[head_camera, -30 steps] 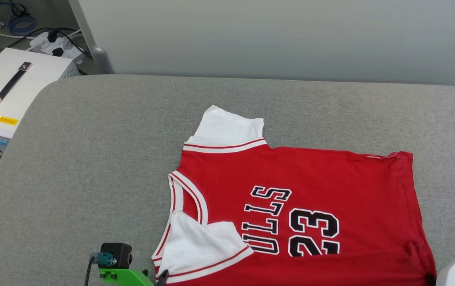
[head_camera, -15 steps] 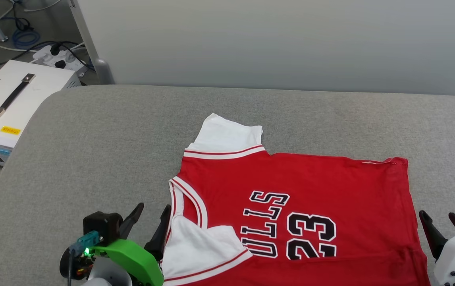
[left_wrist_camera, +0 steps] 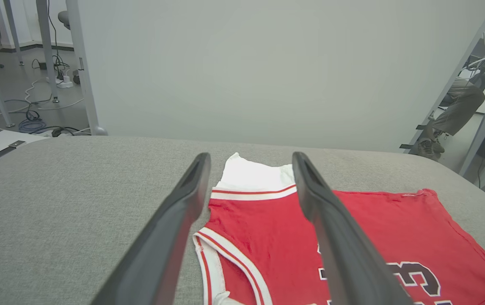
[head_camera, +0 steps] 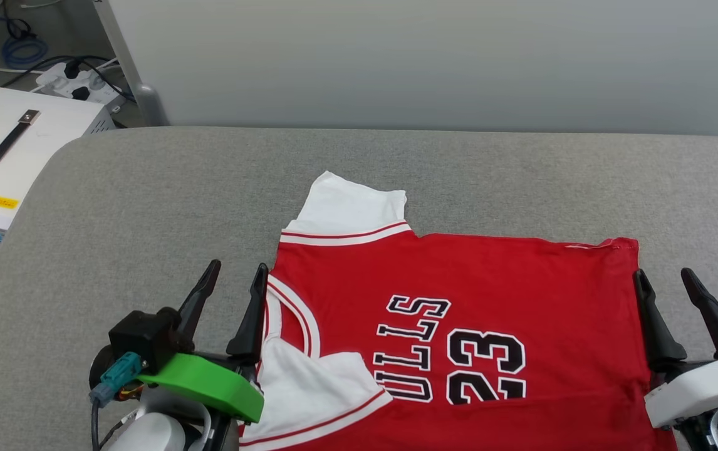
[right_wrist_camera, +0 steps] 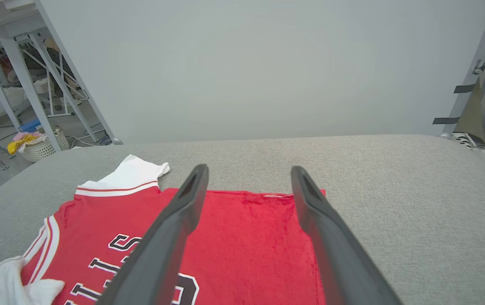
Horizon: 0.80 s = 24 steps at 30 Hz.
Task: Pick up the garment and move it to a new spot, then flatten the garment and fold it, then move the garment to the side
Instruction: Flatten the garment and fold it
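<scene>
A second ago the left gripper (head_camera: 237, 267) was only partly showing at the near edge of the head view, against the garment's (head_camera: 459, 275) near-left sleeve. The right gripper (head_camera: 663, 274) was a sliver at its near-right corner. Both have since opened and moved farther out, fingers (head_camera: 251, 316) spread wide and empty. The left is now beside the collar, the right beside the right hem. The head camera has shifted slightly.

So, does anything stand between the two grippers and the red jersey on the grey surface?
Nothing visible does. The left gripper is open beside the neckline edge of the jersey, the right gripper open beside its hem edge, with only grey surface around them.
</scene>
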### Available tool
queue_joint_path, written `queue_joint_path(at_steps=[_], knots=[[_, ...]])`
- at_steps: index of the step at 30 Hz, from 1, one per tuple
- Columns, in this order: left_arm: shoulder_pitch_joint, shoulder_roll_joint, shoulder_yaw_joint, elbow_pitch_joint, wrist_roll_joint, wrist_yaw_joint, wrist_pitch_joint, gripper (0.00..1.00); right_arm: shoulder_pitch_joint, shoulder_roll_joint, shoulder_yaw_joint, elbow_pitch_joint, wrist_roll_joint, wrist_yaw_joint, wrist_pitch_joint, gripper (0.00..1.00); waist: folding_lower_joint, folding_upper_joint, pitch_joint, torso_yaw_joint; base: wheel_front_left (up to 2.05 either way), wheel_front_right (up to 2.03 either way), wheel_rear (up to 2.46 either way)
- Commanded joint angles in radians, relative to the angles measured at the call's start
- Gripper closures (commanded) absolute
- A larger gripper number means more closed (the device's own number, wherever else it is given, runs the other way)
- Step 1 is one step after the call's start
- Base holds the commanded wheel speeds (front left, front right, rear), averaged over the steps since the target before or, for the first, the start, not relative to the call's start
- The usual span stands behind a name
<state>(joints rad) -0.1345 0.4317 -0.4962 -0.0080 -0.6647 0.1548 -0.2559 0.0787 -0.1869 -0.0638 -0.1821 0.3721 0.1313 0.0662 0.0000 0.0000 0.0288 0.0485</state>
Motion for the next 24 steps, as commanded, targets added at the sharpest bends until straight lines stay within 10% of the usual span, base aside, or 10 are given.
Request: queue_joint_path(at_steps=[1, 12, 24], knots=[[0.014, -0.016, 0.020, -0.001, 0.022, -0.016, -0.006, 0.00, -0.016, 0.005, 0.011, -0.005, -0.006, -0.001, -0.025, 0.00, 0.0000, 0.0000, 0.015, -0.013, 0.00, 0.00, 0.00], [-0.117, -0.017, 0.071, 0.084, 0.099, -0.142, 0.026, 0.00, -0.069, 0.017, 0.068, 0.020, -0.013, -0.001, -0.106, 0.00, 0.0000, 0.0000, 0.145, -0.097, 0.00, 0.00, 0.00], [-0.644, 0.111, -0.038, 0.257, 0.082, -0.281, 0.424, 0.00, -0.171, 0.023, 0.124, 0.003, -0.027, -0.001, -0.135, 0.00, 0.0000, 0.0000, 0.342, -0.204, 0.00, 0.00, 0.00]])
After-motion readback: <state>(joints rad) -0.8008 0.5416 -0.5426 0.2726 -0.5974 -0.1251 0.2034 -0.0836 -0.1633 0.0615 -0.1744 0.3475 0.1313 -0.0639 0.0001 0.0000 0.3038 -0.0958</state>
